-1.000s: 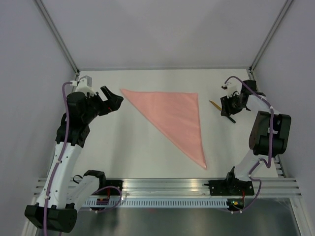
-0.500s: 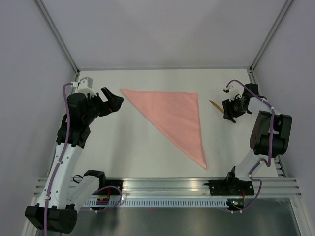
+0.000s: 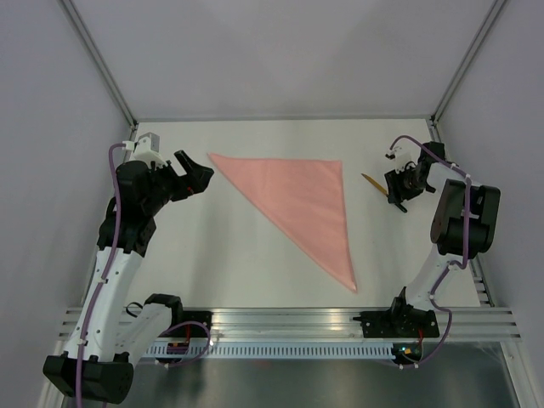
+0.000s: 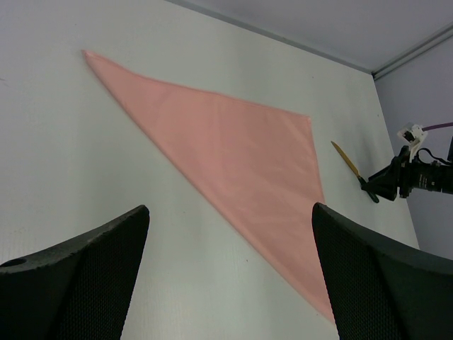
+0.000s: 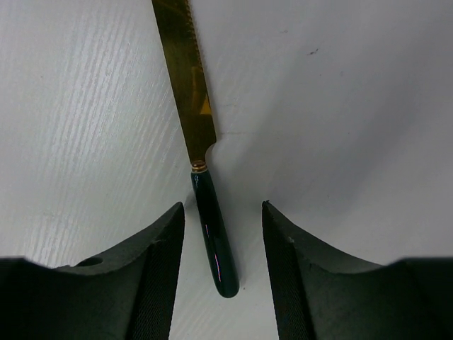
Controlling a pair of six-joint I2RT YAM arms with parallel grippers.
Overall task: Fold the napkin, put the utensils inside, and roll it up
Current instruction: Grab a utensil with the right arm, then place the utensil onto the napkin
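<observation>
Right hand [image 5: 223,219] hangs low over the knife [image 5: 200,134], jaws apart on either side of the black handle with a gap on both sides, so it's got nothing yet. Looks to me like the pick-up-the-utensil step. The fold is done, and the napkin [image 3: 297,200] lies as a flat pink triangle on the worktop [image 3: 221,255], off to the knife's left. Next it needs to squeeze that thin handle, lift it and carry it onto the cloth. Left hand [image 3: 197,170] is wide open and empty, just beside the napkin's far-left corner.
</observation>
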